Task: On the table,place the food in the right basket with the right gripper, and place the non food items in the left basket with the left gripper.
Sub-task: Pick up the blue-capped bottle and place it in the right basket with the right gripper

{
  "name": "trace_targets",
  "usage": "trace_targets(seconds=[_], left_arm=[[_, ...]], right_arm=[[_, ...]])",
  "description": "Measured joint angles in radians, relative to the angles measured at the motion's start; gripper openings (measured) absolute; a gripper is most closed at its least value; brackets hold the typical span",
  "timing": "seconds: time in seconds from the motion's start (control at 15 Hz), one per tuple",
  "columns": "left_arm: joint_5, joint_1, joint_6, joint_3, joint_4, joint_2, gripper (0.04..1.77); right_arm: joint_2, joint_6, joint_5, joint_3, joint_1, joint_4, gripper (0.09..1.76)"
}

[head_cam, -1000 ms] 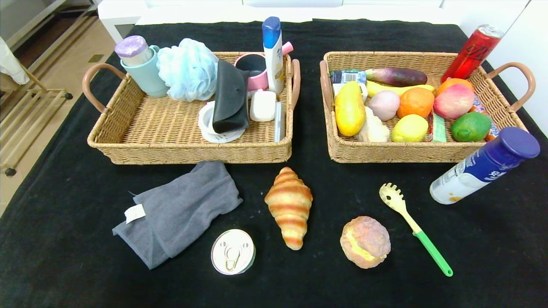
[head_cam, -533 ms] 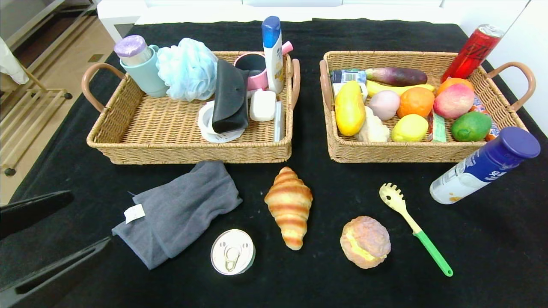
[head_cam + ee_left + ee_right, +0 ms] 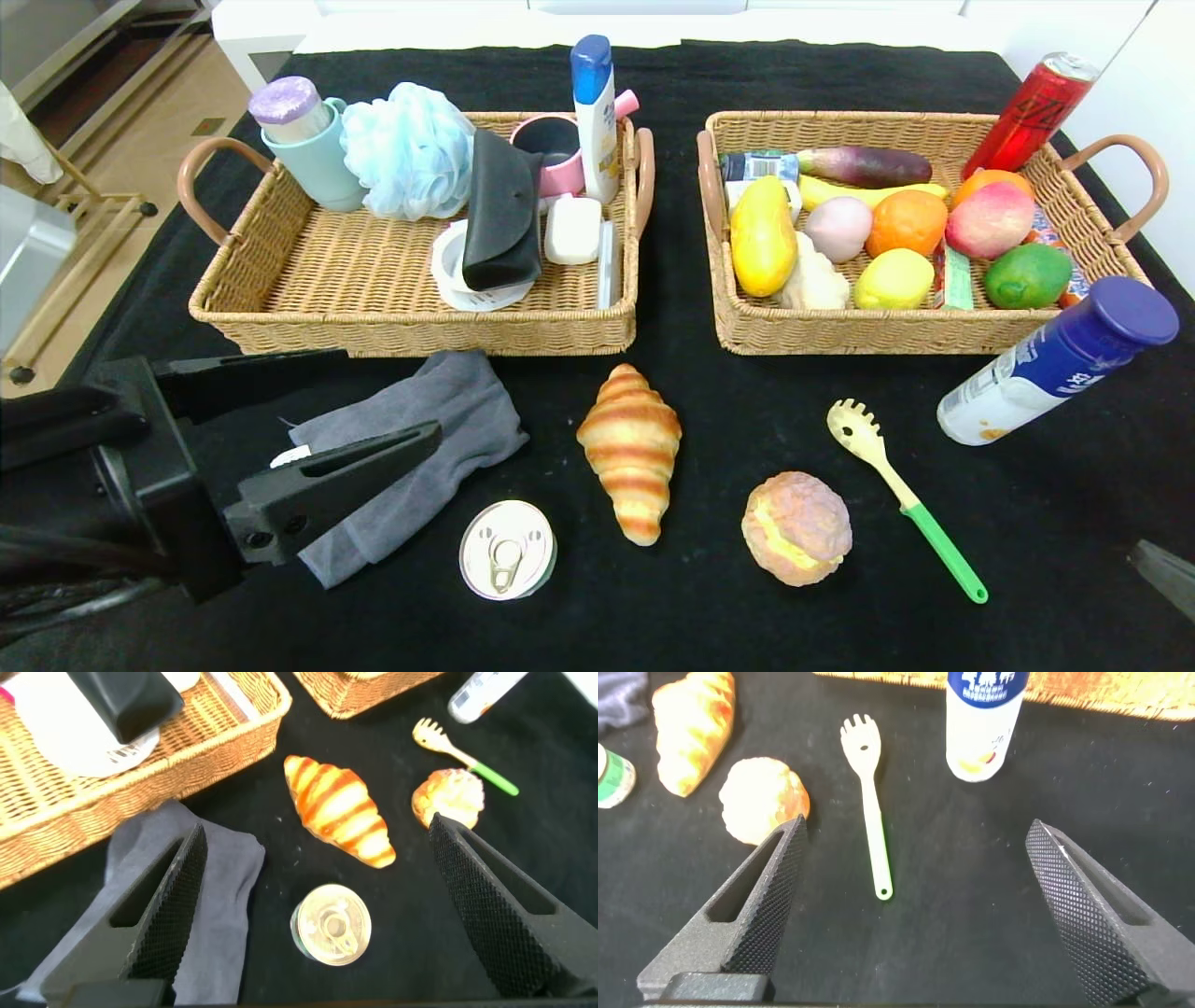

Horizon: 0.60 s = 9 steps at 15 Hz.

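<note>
- Head view: my left claw (image 3: 369,406) has come in from the lower left and now hangs wide open over the grey cloth (image 3: 439,439). In the earliest view it was absent, so I judge the cloth is the next non-food item for the left basket (image 3: 280,322). My right claw (image 3: 1162,569) has just appeared at the lower right edge, mostly cut off.
- Left wrist view: the fingers are spread, with the tin can (image 3: 331,925) low in the centre between them and the croissant (image 3: 341,809) above it. The cloth is partly hidden by one finger.
- Right wrist view: the right claw is open above the desk (image 3: 990,905). The bun (image 3: 766,798) is at upper left, the spaghetti spoon is near the centre, and the white bottle (image 3: 985,723) is cut off at the top.
</note>
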Motion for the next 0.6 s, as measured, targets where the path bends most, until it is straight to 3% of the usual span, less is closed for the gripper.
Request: trace_targets(seconds=[0.47, 0.6], left_arm=[[0.009, 0.000, 0.007, 0.027, 0.015, -0.004, 1.72], [0.006, 0.034, 0.008, 0.022, 0.007, -0.020, 1.72]], right_arm=[[0.024, 0.001, -0.004, 0.001, 0.000, 0.000, 1.71], [0.036, 0.001, -0.006, 0.000, 0.000, -0.005, 1.71]])
